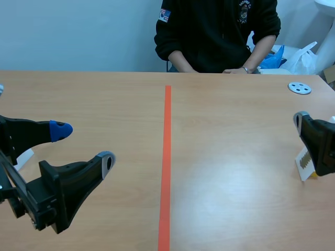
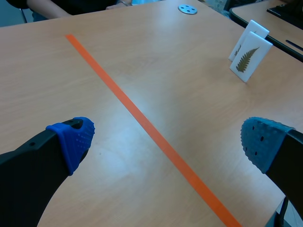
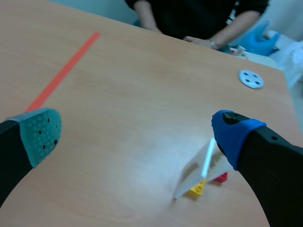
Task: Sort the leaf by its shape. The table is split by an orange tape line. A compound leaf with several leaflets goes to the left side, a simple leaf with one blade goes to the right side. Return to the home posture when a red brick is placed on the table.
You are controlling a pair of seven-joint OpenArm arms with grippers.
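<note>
Left wrist view: fern card (image 2: 250, 59) upright on the right side of the orange tape line (image 2: 140, 118), second card (image 2: 258, 29) just behind. Just ahead of the right gripper (image 3: 136, 132), fingers spread wide. Left gripper (image 2: 168, 141) equally wide, well apart. Tall and narrow-footed, so likely to topple if clipped by a closing finger. Pale wood table (image 1: 225, 130), grey disc (image 1: 300, 88), person (image 1: 217, 31) seated across.

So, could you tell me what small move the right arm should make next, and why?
Probably ease the right gripper sideways toward the fern card, so it stands between the open jaws. The fern is a compound leaf, yet it stands right of the orange tape line, nearest this arm.
</note>
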